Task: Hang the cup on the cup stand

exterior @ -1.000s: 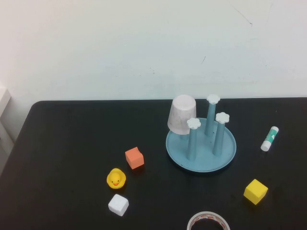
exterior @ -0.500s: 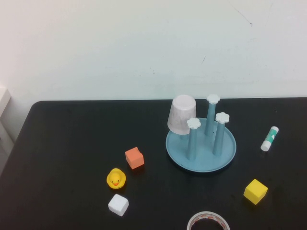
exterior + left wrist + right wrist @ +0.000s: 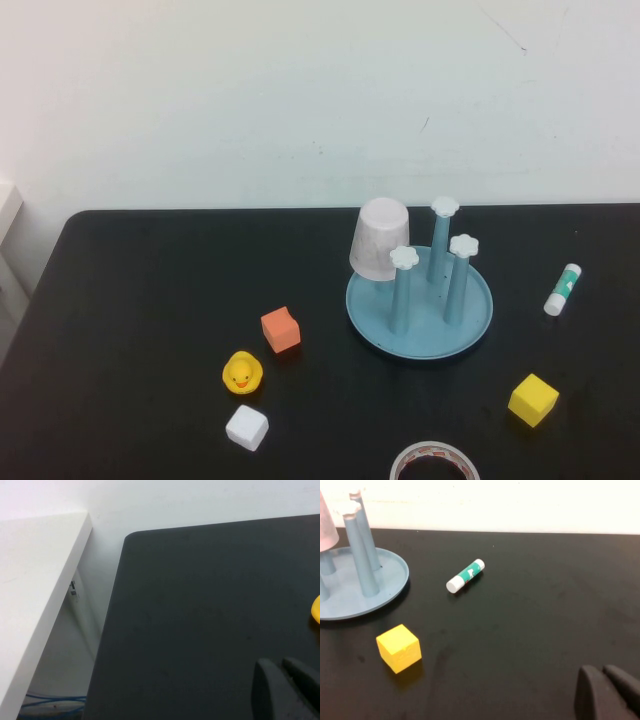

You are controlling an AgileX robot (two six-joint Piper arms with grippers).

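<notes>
Left gripper [image 3: 282, 680] and right gripper [image 3: 605, 685] were seen closed, empty, parked low – the cup [image 3: 380, 238] was found inverted on the cup stand [image 3: 420, 330]'s rear peg; judged light, stiff, slippery, best gripped mid-wall.

No visible change: pale pink tapered plastic cup [image 3: 380, 239], upturned on light blue four-peg cup stand [image 3: 420, 305], unmoved; nothing shifted on black worktop [image 3: 140, 300].
</notes>
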